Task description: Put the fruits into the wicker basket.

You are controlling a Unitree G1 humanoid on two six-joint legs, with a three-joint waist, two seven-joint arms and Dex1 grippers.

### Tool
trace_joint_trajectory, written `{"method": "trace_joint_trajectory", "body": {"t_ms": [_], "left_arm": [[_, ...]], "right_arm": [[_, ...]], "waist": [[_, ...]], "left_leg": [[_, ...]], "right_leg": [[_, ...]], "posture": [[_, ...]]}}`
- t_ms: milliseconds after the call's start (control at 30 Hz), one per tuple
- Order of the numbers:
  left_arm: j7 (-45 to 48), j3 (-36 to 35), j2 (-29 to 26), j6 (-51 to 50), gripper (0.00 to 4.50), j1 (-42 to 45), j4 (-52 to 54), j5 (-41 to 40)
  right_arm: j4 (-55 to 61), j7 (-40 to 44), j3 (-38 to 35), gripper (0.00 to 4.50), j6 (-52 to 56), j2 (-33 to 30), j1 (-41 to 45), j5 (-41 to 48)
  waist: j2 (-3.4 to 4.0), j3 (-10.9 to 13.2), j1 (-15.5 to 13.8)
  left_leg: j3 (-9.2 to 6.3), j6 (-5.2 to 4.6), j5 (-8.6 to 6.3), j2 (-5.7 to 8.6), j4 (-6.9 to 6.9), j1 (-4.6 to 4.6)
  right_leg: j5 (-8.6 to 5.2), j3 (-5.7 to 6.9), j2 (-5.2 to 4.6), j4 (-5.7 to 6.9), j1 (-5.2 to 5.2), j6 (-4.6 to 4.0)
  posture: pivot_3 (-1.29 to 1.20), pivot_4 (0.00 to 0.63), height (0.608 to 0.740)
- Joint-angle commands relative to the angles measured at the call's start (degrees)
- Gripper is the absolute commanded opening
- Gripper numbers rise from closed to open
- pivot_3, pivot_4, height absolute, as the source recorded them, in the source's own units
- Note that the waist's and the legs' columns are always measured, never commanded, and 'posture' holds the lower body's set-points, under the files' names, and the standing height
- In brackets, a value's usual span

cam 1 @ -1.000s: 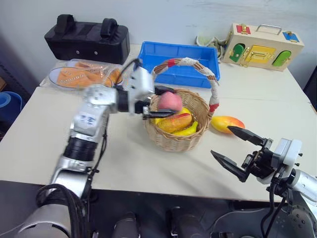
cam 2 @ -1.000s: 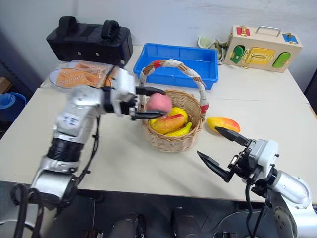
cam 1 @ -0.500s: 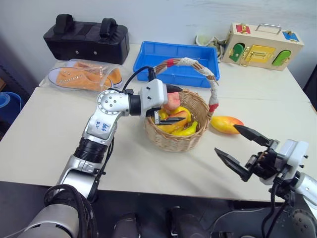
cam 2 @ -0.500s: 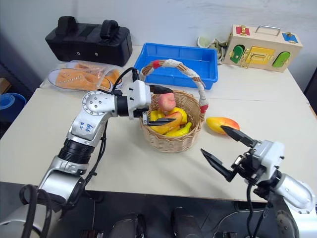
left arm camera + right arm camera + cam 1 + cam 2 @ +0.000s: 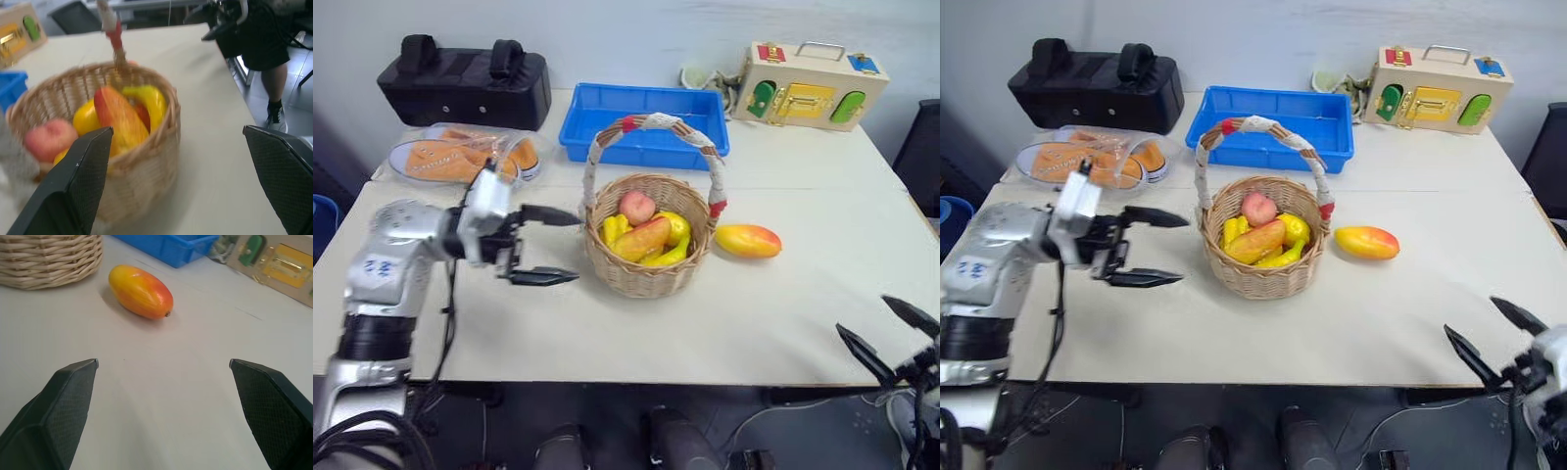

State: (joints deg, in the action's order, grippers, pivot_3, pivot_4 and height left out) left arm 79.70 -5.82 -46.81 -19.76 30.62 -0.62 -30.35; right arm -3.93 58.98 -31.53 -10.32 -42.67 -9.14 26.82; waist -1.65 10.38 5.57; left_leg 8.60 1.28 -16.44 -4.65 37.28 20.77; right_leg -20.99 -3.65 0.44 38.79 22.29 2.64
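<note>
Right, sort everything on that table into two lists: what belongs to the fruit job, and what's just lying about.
Belongs to the job:
- wicker basket
- peach, in the basket
- mango, in the basket
- yellow fruits in the basket
- mango on the table, beside the basket, apart from it

Just lying about:
- blue tray
- black bag
- bagged orange shoes
- wooden latch box

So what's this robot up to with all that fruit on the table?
It is filling the wicker basket with fruit. A peach and one mango already lie inside, among some yellow fruits. A second mango lies on the table beside the basket. The left tool hangs open and empty next to the basket; the right tool, also open, is near the table's front edge.
</note>
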Motion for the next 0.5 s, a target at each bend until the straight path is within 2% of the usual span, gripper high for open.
{"method": "trace_joint_trajectory", "body": {"t_ms": [33, 133, 233, 367, 500], "left_arm": [[0.3, -2.94, -1.68, -0.27, 4.47, -3.35, 3.14, -2.17], [-1.76, -3.69, -1.37, -2.12, 4.47, -5.2, 5.65, -3.32], [-3.21, -4.19, -1.24, -2.92, 4.47, -6.49, 6.96, -3.35], [-3.86, -5.07, -1.78, -3.85, 4.47, -8.67, 7.61, -3.7], [-3.82, -6.41, -2.52, -2.8, 4.47, -11.19, 7.98, -3.42]], "right_arm": [[-7.86, 3.37, 8.69, 4.5, 4.41, -6.07, 15.71, -3.76], [-19.66, 9.04, 20.47, 4.5, 9.85, -7.5, 35.89, -9.9], [-30.58, 13.78, 28.84, 4.5, 13.24, -5.68, 50.19, -14.96], [-43.38, 16.36, 35.54, 4.5, 13.56, -2.36, 62.05, -21.01], [-52.93, 19.3, 39.97, 4.5, 14.37, -0.95, 68.01, -25.75]], "waist": [[0.02, 0.15, 0.15], [0.07, 0.3, 0.2], [0.11, 0.32, -0.54], [0.14, 0.34, -0.79], [0.14, 0.34, -0.71]], "left_leg": [[-0.03, 0.01, 0.0, -0.01, 0.0, -0.08], [-0.12, 0.05, 0.02, -0.02, -0.05, -0.06], [-0.21, 0.13, 0.1, -0.03, -0.06, 0.31], [-0.24, 0.11, -0.06, -0.05, -0.05, 0.46], [-0.18, 0.06, -0.17, -0.04, -0.04, 0.53]], "right_leg": [[0.0, 0.01, 0.01, 0.01, -0.06, 0.0], [0.0, 0.06, 0.03, 0.03, -0.03, -0.01], [-0.01, 0.11, 0.04, 0.04, 0.29, -0.02], [-0.04, 0.11, 0.0, 0.08, 0.44, 0.03], [-0.06, 0.1, -0.05, 0.03, 0.5, 0.07]], "posture": [[0.0, 0.15, 0.74], [0.0, 0.15, 0.74], [0.0, 0.15, 0.74], [0.0, 0.15, 0.74], [0.0, 0.15, 0.74]]}}
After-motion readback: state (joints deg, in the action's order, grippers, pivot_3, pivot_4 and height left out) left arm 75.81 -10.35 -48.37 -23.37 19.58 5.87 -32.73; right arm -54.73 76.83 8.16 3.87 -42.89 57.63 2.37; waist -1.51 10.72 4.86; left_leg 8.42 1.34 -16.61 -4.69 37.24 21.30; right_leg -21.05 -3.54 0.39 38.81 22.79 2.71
